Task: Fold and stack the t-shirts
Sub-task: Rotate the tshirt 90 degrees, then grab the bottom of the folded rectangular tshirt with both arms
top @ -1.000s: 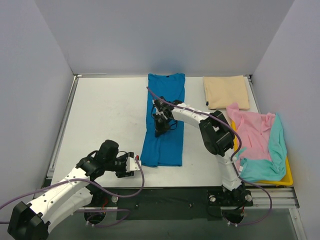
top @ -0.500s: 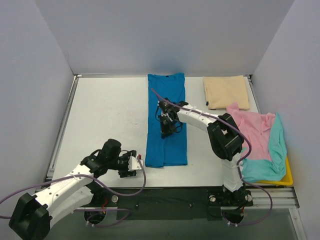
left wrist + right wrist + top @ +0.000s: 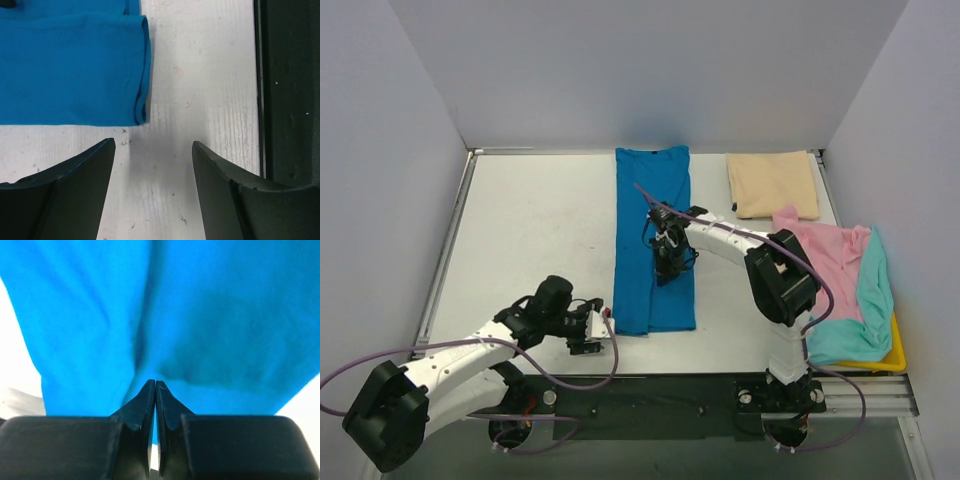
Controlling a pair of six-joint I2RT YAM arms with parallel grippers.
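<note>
Fold under way on the blue t-shirt (image 3: pixel 635 270), mid-surface.

The left hand (image 3: pixel 153 144) is hovering wide open over the bare surface (image 3: pixel 530 230), just beside the strip's near-left corner. The right hand (image 3: pixel 155 384) is pressing on the strip's middle, closed tight; whether it is pinching cloth cannot be confirmed. Risks: the left hand closing short and catching one layer only, or the right hand dragging the strip askew. Count: one blue, one beige t-shirt (image 3: pixel 772 184) folded far right, one pink t-shirt (image 3: pixel 825 265) and one teal t-shirt (image 3: pixel 865 310) heaped over one yellow tray (image 3: pixel 895 355).
</note>
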